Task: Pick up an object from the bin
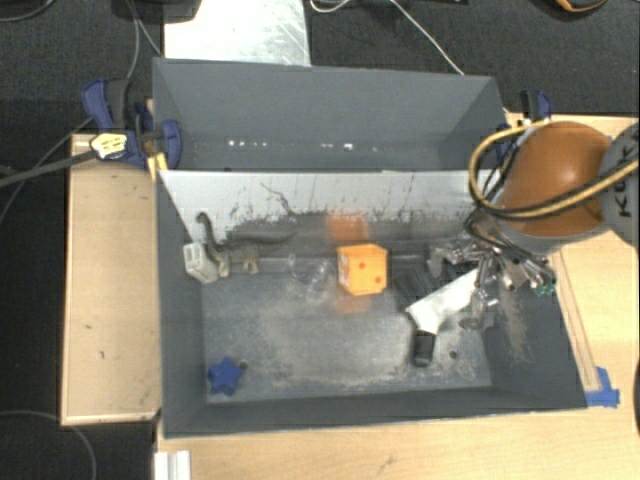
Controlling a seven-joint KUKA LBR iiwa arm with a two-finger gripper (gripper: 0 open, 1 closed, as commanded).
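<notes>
My gripper [478, 303] hung low at the right side of the grey bin [330, 118]. How wide it stood, or whether it gripped anything, I could not tell. A white crumpled piece [440, 308] lay against it, toward the middle. Just in front of that lay a small black block [423, 348]. Farther along sat an orange cube [362, 270], and well apart, in the far front corner, a blue scrap [226, 375].
</notes>
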